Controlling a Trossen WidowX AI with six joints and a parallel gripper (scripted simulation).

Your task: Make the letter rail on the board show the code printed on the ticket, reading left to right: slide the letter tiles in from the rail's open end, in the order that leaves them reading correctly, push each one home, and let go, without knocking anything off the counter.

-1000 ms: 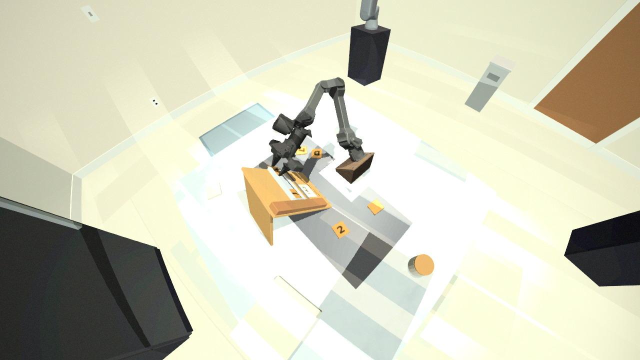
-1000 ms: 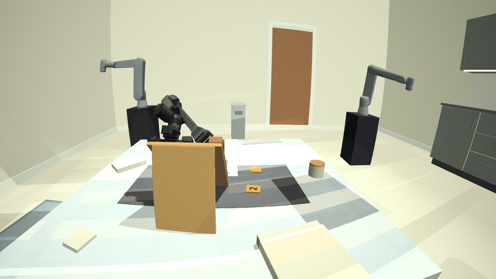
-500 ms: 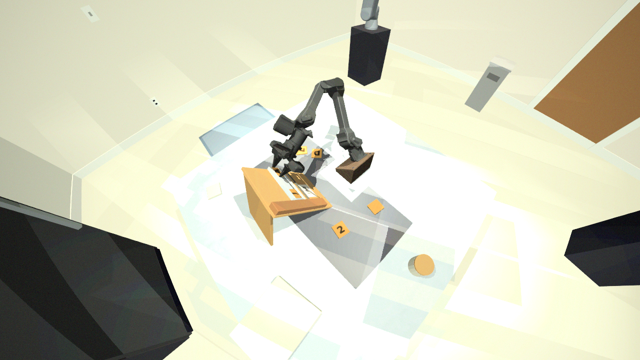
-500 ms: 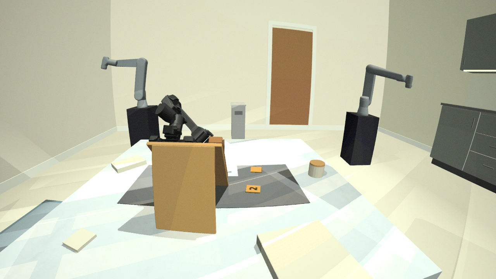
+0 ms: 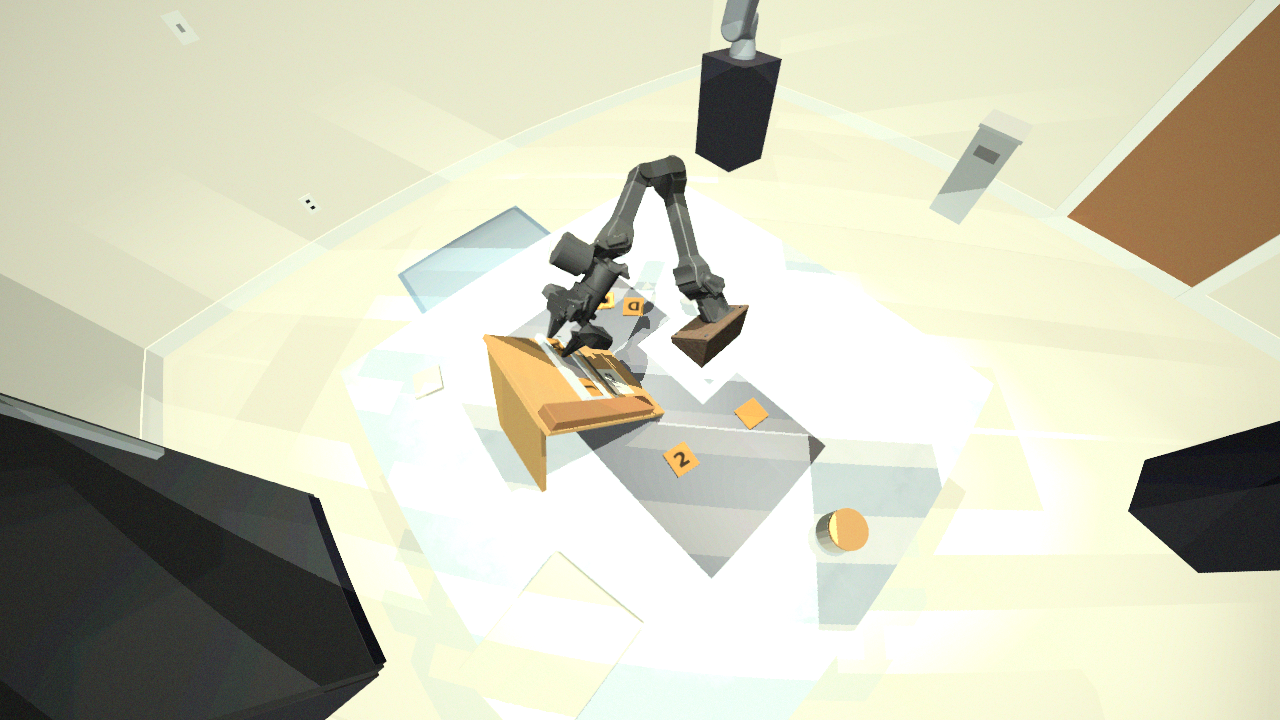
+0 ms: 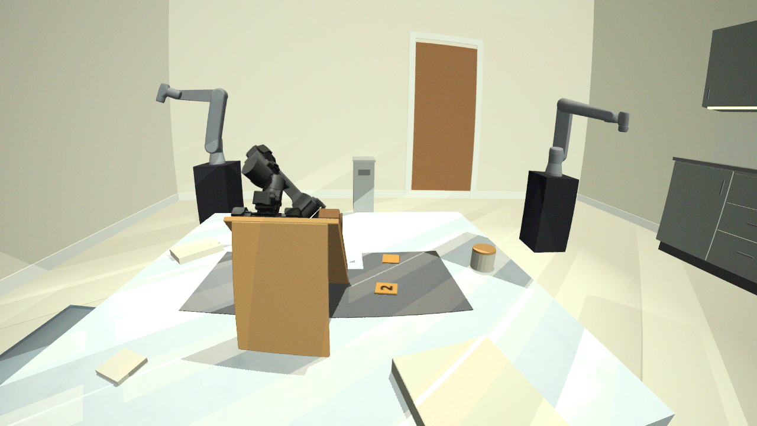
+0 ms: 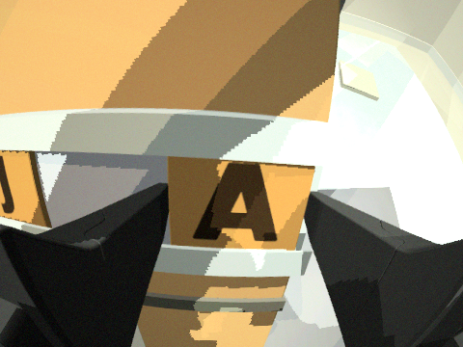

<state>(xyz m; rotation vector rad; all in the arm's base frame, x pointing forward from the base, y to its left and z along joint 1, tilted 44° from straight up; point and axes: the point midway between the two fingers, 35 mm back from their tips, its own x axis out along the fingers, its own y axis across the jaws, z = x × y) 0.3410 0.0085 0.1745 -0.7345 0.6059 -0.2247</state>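
Pale cream walls enclose a light floor. At the far side, a brown door stands shut in a white frame, right of a grey pillar-like bin. Dark grey cabinets line the right wall beneath a wall cupboard. Slanting bands of light and shadow cross the floor.

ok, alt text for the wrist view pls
Black tool grips an orange letter tile marked A between the pale rails of a wooden board. A gap separates it from a J tile, cut off at the left edge.
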